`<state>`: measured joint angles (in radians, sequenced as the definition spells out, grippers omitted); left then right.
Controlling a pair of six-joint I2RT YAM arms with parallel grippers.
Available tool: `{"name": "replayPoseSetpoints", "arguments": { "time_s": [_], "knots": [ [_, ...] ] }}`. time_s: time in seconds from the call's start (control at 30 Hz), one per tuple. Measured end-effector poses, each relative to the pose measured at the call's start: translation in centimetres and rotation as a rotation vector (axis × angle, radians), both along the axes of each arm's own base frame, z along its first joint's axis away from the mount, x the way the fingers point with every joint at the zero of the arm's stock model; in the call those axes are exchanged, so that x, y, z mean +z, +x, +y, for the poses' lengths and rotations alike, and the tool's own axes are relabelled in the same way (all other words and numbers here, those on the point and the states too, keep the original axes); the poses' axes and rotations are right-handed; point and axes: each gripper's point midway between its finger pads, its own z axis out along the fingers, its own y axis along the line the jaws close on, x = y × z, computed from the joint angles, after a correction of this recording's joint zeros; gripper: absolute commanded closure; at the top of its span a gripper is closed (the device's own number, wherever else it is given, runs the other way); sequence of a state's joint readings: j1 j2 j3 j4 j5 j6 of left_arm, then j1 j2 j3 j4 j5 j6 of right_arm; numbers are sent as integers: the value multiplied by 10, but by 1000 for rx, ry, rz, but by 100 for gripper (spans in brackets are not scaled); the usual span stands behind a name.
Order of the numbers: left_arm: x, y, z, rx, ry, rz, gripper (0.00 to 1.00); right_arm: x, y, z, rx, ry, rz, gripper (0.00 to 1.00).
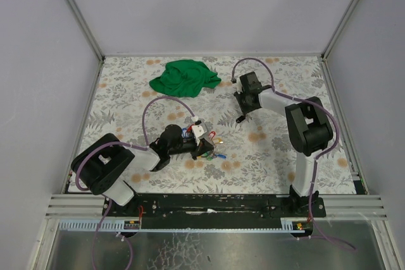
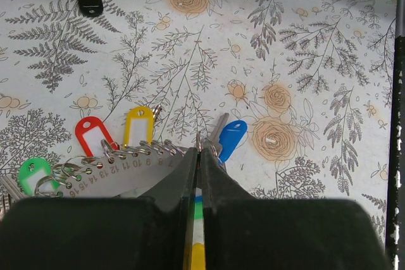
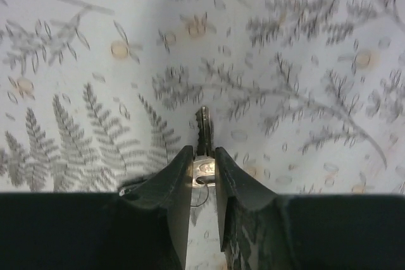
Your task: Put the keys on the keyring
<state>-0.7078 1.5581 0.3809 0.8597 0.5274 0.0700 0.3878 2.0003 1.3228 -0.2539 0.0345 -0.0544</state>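
While your left gripper [image 2: 199, 151] sits low over the flowered table [image 2: 304, 42], its fingers are pressed almost flat together. Only a sliver of metal pokes out at their tips, and that sliver belongs to the keyring.

Reaching up to those tips from the left is the keyring [image 2: 126, 156], a row of wire loops along a curved, numbered metal strip. The keys [image 1: 217, 151] lie spread around it. You can see a green tag [image 2: 33, 175], a red tag [image 2: 93, 136] and a yellow tag [image 2: 140, 124] along the strip. A blue tag [image 2: 231, 136] lies just right of the fingertips.

Your right gripper [image 3: 203, 156] is well apart from that cluster, nearer the green cloth [image 1: 183, 77] at the far side of the table. It is partly open over a silver key [image 3: 203, 124], whose blade sticks out past the fingertips.
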Motion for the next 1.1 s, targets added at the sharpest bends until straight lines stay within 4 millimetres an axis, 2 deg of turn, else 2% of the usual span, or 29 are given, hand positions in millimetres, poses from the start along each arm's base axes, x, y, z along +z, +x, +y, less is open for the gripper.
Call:
{"name": "replayPoseSetpoints", "arguments": {
  "time_s": [0.1,0.23,0.37,0.43,0.6,0.67,0.73,0.9,1.1],
  "knots": [
    [0,0,0,1,-2,5,100,-1,-18,-5,-39,16,26,75],
    [0,-1,0,-3,-3,9,100,-2,-65,-10,-82,47,106,74],
    [0,-2,-1,-4,-4,11,100,0,-104,-4,-89,73,177,70],
    [0,-2,-1,-4,-5,12,100,6,-115,-1,-77,74,188,67],
    [0,-2,-1,-4,-5,12,100,39,-127,10,5,72,124,63],
    [0,-2,-1,-4,-5,12,100,45,-131,11,45,51,108,63],
    [0,-2,-1,-4,-5,12,100,43,-140,15,101,10,117,63],
    [0,-2,-1,-4,-5,12,100,27,-155,9,212,-129,156,63],
    [0,-2,-1,-5,-5,12,100,23,-161,10,370,-255,137,63]
  ]
}}
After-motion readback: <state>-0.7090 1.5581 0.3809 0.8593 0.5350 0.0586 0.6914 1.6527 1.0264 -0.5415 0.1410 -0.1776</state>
